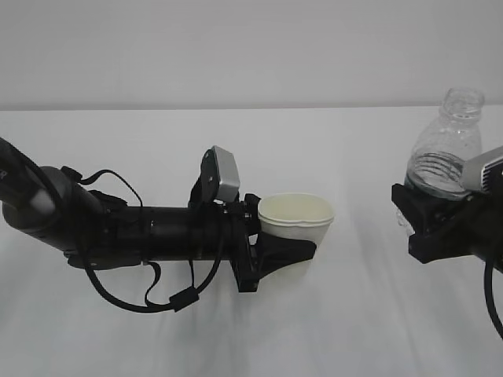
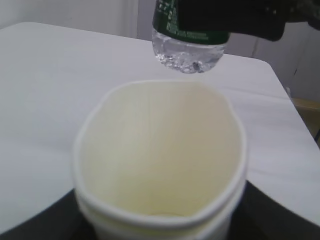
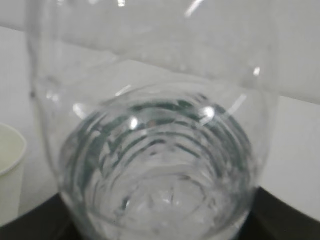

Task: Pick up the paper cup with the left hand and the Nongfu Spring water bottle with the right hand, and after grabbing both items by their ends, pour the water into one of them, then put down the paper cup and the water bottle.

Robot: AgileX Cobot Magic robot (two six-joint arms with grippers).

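The off-white paper cup [image 1: 295,217] stands upright between the black jaws of my left gripper [image 1: 284,250], which is shut on its lower half. In the left wrist view the paper cup [image 2: 160,160] fills the frame, its rim slightly squeezed and its inside pale and dry-looking. At the far right my right gripper [image 1: 428,214] is shut on the lower body of the Nongfu Spring water bottle [image 1: 445,149], upright and capless. Its base [image 2: 187,52] hangs above the table, past the cup. Water [image 3: 165,200] lies in the bottle [image 3: 160,125]. The cup's rim [image 3: 7,150] shows at the left edge.
A white table [image 1: 157,330] runs under both arms, against a plain pale wall [image 1: 236,47]. Its far right corner [image 2: 270,70] and right edge show in the left wrist view. A wide gap separates cup and bottle.
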